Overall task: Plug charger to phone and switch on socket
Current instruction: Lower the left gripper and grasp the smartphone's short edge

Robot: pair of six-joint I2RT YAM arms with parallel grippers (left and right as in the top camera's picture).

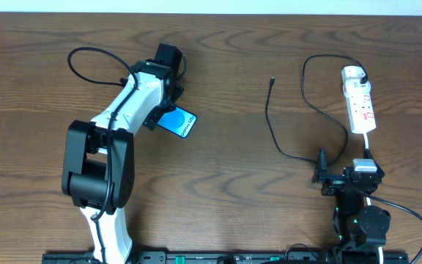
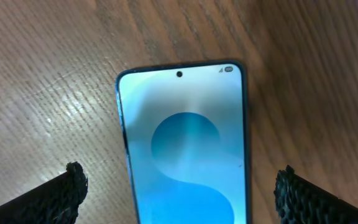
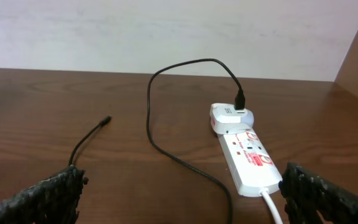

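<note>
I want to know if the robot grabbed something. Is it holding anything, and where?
Nothing is held. The left gripper is open, one finger on each side of the phone, not touching it; the right gripper is open and empty.

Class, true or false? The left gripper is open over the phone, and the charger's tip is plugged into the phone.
False. In the overhead view the charger's tip lies loose on the table, apart from the phone. The left gripper is open over the phone.

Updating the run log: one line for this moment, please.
left pincer: open over phone | right pincer: open, empty | charger tip: loose, apart from phone | socket: untouched
</note>
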